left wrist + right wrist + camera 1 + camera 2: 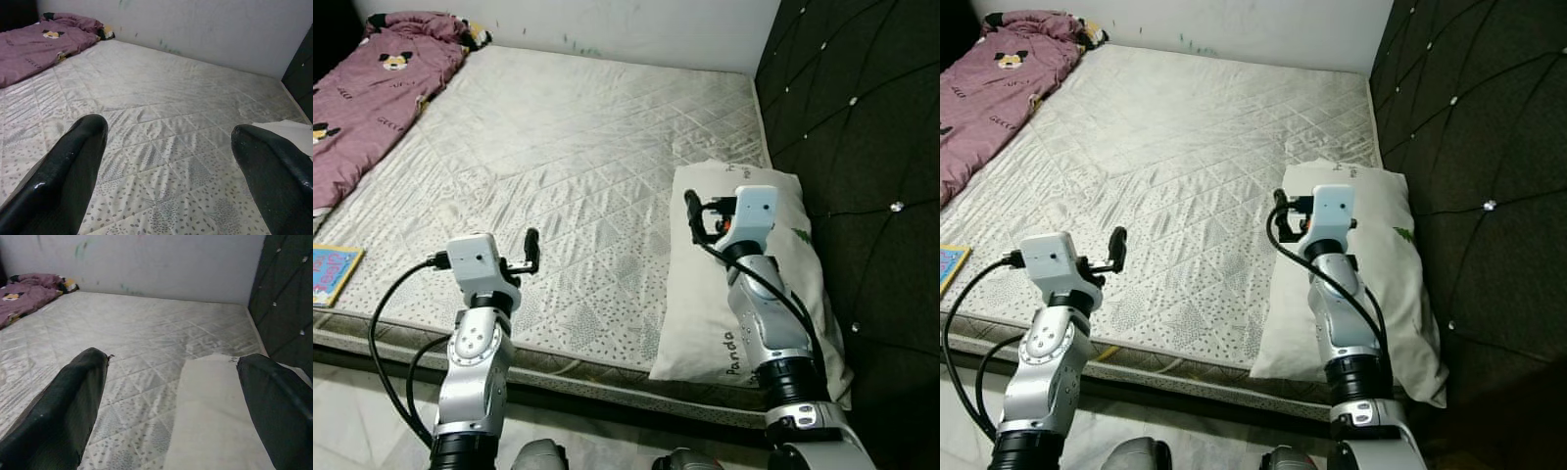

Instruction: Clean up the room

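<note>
- The white rectangular pillow printed "Panda" [744, 284] lies lengthwise at the right of the frame, against the black tufted headboard [862, 147]; it looks already placed.
- The crumpled maroon cartoon-print blanket [372, 98] at upper left and a colourful flat book [331, 274] at the left edge of the quilted grey mattress [568, 147] seem left to tidy (my guess).
- The left gripper [168, 161] and right gripper [171, 396] hover with fingers spread, holding nothing.
</note>
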`<state>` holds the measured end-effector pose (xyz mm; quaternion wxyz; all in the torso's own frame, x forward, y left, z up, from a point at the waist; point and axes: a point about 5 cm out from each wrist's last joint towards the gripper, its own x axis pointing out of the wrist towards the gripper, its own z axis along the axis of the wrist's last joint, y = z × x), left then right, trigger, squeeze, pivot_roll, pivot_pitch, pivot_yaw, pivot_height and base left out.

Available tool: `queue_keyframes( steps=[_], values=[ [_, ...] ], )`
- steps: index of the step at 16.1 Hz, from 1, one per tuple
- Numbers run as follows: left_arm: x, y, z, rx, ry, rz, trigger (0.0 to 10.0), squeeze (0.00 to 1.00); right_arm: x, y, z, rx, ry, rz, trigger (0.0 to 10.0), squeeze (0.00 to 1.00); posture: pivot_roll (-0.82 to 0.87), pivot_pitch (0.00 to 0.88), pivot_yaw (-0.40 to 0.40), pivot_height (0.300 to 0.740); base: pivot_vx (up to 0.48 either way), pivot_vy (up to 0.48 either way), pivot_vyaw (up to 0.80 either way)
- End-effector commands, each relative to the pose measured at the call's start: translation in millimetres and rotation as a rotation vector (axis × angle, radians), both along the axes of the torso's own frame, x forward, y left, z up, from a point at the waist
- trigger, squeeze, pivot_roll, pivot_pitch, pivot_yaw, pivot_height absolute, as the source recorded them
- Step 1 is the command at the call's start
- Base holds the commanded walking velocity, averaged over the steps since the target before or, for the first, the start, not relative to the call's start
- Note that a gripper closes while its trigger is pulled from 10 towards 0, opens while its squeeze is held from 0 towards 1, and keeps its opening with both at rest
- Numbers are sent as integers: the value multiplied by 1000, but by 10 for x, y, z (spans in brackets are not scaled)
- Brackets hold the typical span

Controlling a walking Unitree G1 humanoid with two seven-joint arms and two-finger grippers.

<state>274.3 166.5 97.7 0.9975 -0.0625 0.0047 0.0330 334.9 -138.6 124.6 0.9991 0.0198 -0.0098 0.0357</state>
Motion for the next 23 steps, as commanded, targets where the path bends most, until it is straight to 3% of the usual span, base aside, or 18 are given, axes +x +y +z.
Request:
queue_keyframes(
  steps=[1,3,10,14,17,23],
  values=[
    [13,-4,45,7,-13,-10,10000,0,27,-45,12,-26,8,-21,10000,0,-29,0,-11,740,0,0,0],
    [21,25,24,12,11,37,10000,0,25,-37,4,-6,12,-15,10000,0,-18,0,-21,740,0,0,0],
    [-16,-1,35,-18,1,8,10000,0,17,18,-28,9,32,1,10000,0,-12,0,-31,740,0,0,-481],
    [-14,-31,40,-46,-2,-17,10000,0,4,0,-38,0,34,0,10000,0,-17,0,-32,740,0,0,0],
    [54,-47,114,-34,-29,-13,10000,0,71,47,48,-1,10,13,10000,0,-30,0,-35,740,0,0,0],
    [25,-1,94,-39,-12,6,10000,0,93,105,143,-45,-33,19,10000,0,-27,0,-34,740,0,0,0]
  ],
)
